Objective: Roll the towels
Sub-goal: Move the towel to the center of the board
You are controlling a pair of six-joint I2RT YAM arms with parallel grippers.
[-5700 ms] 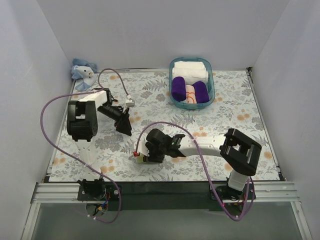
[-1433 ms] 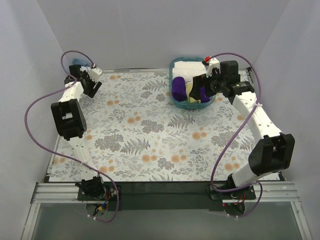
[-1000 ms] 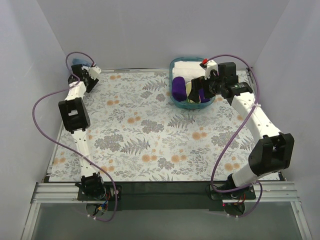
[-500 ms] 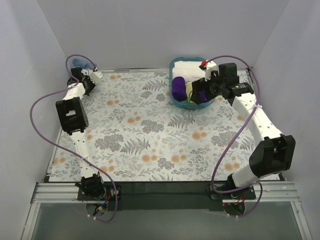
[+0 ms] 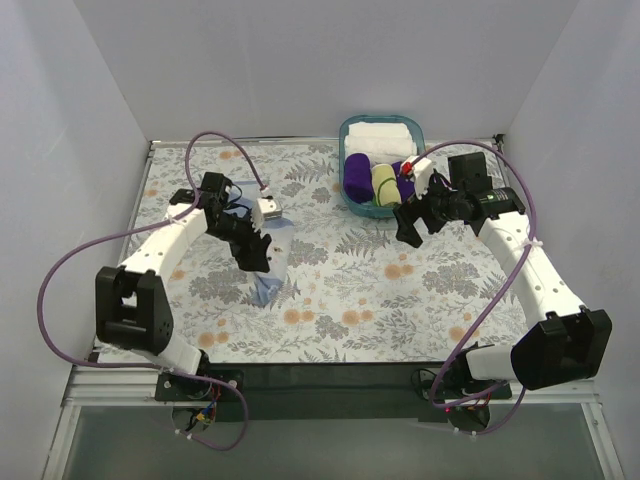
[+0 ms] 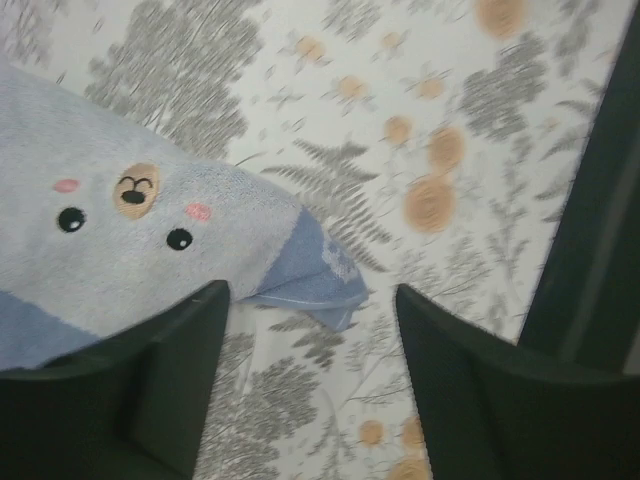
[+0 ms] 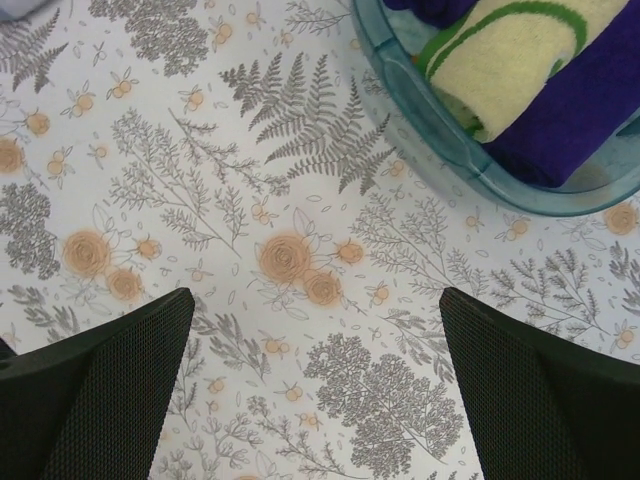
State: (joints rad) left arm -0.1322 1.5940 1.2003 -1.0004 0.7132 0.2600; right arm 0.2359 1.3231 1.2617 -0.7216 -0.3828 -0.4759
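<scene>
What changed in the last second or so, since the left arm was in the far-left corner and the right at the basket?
The left gripper swung from the corner to the table's left-middle, bringing the light blue towel, which now lies under its parted jaws. The right gripper drew back out of the basket, open and empty. The basket and the yellow-green roll in it stayed put.

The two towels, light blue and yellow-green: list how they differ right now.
Pose: the light blue towel lies loose and unrolled; the yellow-green towel is rolled.
Place: the blue one is on the floral table; the yellow-green one sits in the teal basket between purple rolls.
Print: the blue one shows a small face; the yellow-green one has a green swirl.
Both are cloth towels.
</scene>
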